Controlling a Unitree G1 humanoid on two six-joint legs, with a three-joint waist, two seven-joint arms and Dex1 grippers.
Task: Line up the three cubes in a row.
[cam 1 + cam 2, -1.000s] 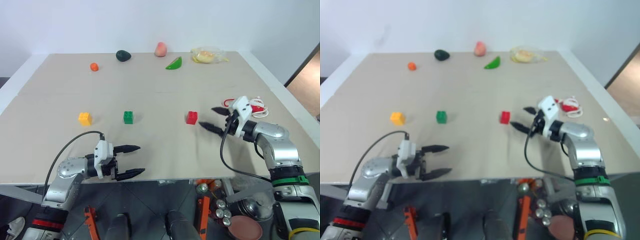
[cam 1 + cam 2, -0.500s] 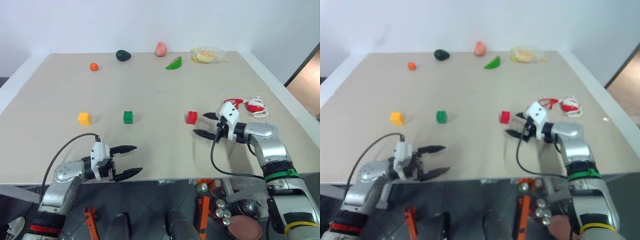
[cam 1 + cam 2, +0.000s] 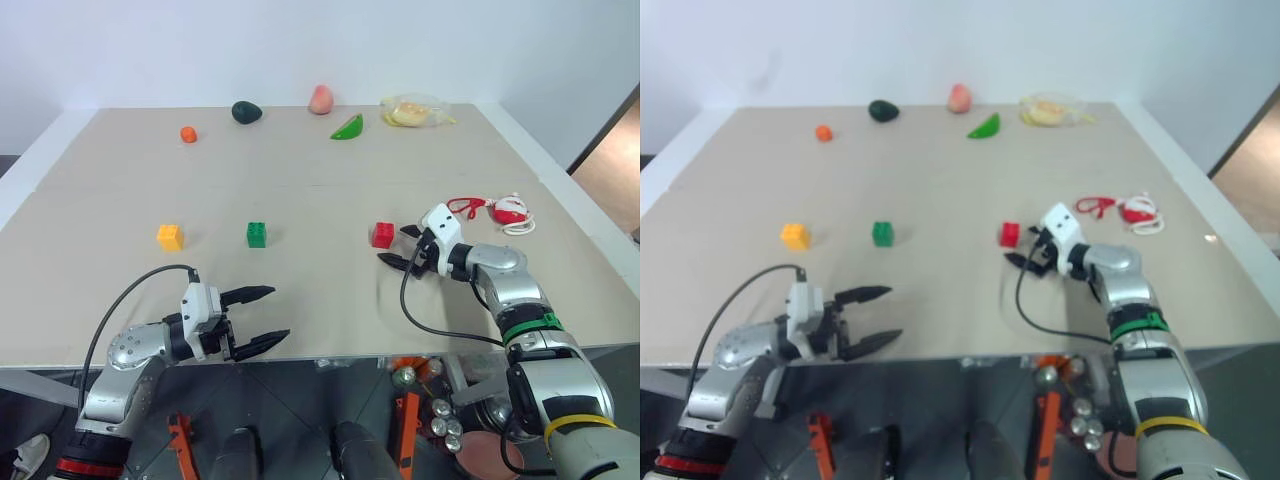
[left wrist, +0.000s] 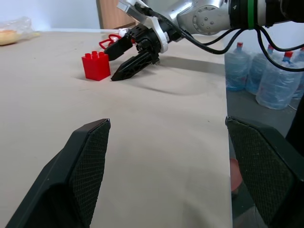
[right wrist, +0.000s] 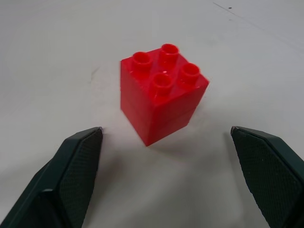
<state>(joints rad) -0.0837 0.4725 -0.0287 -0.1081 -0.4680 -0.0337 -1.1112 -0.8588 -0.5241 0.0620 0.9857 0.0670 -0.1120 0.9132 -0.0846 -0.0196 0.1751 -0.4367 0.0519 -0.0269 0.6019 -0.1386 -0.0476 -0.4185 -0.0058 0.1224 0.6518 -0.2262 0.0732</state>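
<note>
The left gripper (image 3: 255,318) is held level near the front edge, pointed toward the robot's right, its fingers spread apart and nothing held. The right arm is extended forward; the right gripper (image 3: 402,246) is pointed forward-left and slightly downward, fingers spread wide, nothing gripped.

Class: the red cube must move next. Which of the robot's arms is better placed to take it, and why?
Probably the right. The right gripper is open, low over the table, just short of the red cube, which sits upright. The left gripper hangs at the near edge, far off.
</note>
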